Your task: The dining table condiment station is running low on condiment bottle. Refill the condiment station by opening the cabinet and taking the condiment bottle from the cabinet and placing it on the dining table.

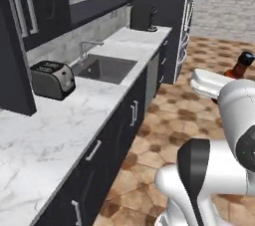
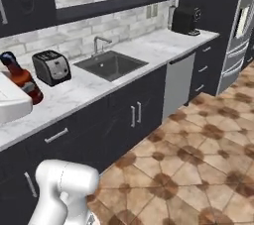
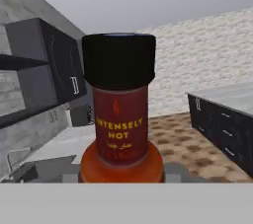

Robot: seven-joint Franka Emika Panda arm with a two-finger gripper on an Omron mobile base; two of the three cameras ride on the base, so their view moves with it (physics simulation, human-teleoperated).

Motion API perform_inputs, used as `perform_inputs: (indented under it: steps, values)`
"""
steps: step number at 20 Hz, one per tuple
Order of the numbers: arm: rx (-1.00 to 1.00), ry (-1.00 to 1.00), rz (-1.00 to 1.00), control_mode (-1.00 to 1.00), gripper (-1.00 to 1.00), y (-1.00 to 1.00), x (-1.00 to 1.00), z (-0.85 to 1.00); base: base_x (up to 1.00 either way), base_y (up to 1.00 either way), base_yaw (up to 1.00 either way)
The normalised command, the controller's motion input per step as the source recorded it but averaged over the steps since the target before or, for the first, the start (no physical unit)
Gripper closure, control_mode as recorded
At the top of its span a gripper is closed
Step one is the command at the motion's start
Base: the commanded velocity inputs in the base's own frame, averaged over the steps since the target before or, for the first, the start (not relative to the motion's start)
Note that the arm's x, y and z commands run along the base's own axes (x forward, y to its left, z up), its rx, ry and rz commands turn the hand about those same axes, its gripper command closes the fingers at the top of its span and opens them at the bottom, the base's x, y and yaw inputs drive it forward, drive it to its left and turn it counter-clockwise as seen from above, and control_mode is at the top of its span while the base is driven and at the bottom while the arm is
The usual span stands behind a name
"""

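My gripper (image 3: 121, 174) is shut on the condiment bottle (image 3: 120, 119), which stands upright against the hand camera: brownish-red body, "Intensely Hot" label, black cap. The left base view has the bottle (image 1: 242, 65) sticking up past my white hand (image 1: 206, 83), in the air over the tiled floor. From the right base camera the bottle (image 2: 22, 78) sits above the hand (image 2: 10, 101), in front of the counter. The black upper cabinet (image 1: 22, 6) with long silver handles hangs at the top left; a dark door panel (image 1: 15, 78) juts out over the counter. The dining table is at the right of the hand view.
A marble counter (image 1: 45, 140) runs along the left wall with a toaster (image 1: 52, 79), a sink (image 1: 104, 68) with faucet, and a coffee machine (image 2: 186, 20) at the far end. A fridge (image 2: 238, 30) stands beyond. Brown tiled floor (image 2: 198, 159) lies open to the right.
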Motion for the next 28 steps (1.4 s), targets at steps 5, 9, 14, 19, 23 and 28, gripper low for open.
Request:
perform_inputs:
  steps: [5, 9, 14, 19, 23, 28]
  values:
    - [0.00, 0.00, 0.00, 1.00, 1.00, 0.00, 0.00, 0.00, 0.00, 0.00, -0.98]
    - [0.00, 0.00, 0.00, 1.00, 1.00, 0.00, 0.00, 0.00, 0.00, 0.00, -0.89]
    - [0.00, 0.00, 0.00, 1.00, 1.00, 0.00, 0.00, 0.00, 0.12, -0.28, -0.70]
    - [0.00, 0.00, 0.00, 1.00, 1.00, 0.00, 0.00, 0.00, 0.52, -0.79, -0.40]
    - [0.00, 0.00, 0.00, 1.00, 1.00, 0.00, 0.00, 0.00, 0.95, -0.78, -0.27]
    - [0.00, 0.00, 0.00, 1.00, 1.00, 0.00, 0.00, 0.00, 1.00, -0.81, -0.20]
